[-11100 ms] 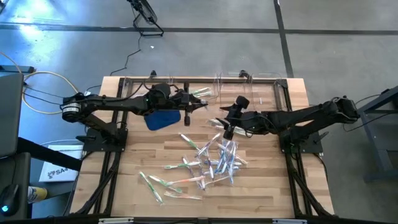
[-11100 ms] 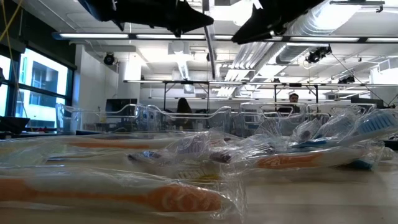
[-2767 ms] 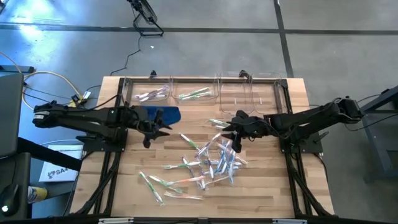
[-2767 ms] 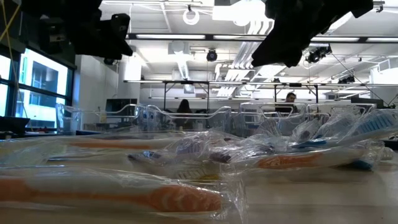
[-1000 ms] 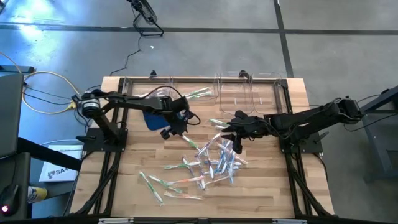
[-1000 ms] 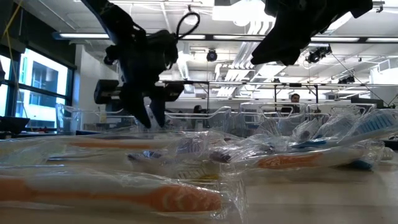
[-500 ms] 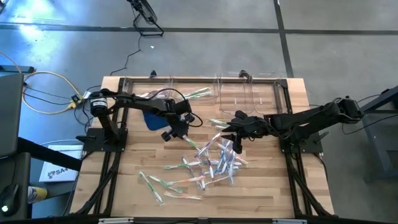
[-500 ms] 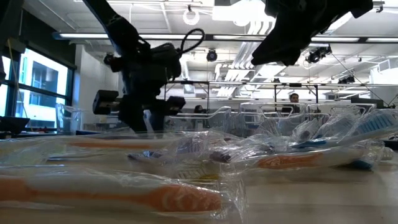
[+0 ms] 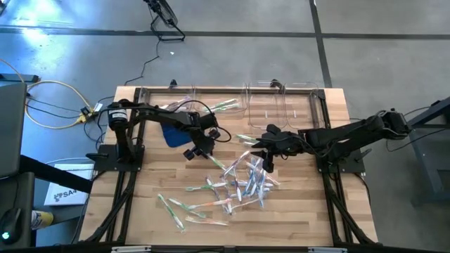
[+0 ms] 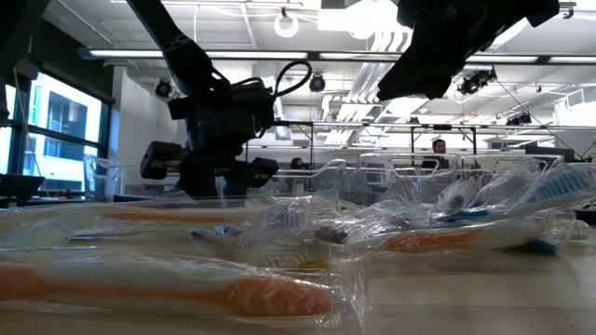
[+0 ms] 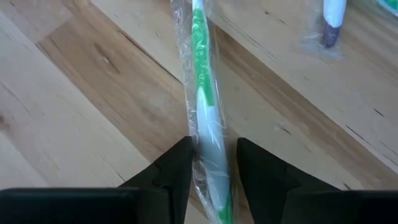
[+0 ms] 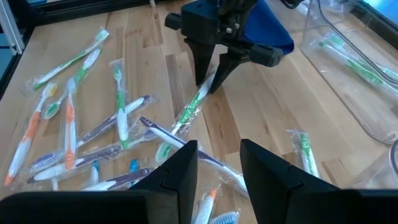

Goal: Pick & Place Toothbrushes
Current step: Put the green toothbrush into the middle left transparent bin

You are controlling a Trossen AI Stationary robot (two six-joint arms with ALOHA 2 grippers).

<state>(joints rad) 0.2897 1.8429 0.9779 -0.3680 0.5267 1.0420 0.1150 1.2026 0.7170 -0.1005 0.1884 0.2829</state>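
Observation:
Several wrapped toothbrushes [image 9: 242, 179] lie in a loose pile mid-table, with green ones [image 9: 176, 207] nearer the near-left. My left gripper [image 9: 207, 148] points down over one green-and-white wrapped toothbrush [image 11: 200, 74] lying flat on the wood. It is open, one finger on each side of the handle. The right wrist view shows it [image 12: 208, 84] astride that toothbrush [image 12: 191, 109]. My right gripper [image 9: 258, 160] hovers open and holds nothing above the pile's far edge. My left gripper comes from above, pointing down, with its fingers [image 11: 180, 165] across the green toothbrush's handle [image 11: 208, 134] near one end. The clear wrapper reaches both fingers, but I cannot tell whether they touch it. The toothbrush lies flat on the table.
Clear plastic bins stand along the far edge; two on the left [image 9: 172, 105] [image 9: 221, 105] hold toothbrushes, and those on the right [image 9: 281, 105] look bare. A blue cloth [image 9: 171, 133] lies beside the left arm. In the low view, wrapped toothbrushes [image 10: 186, 293] fill the foreground.
My left gripper has moved a little toward the table's near edge and has come down over the green toothbrush, its fingertips now low at the table. My right arm has moved a little down and sideways, and its gripper has narrowed.

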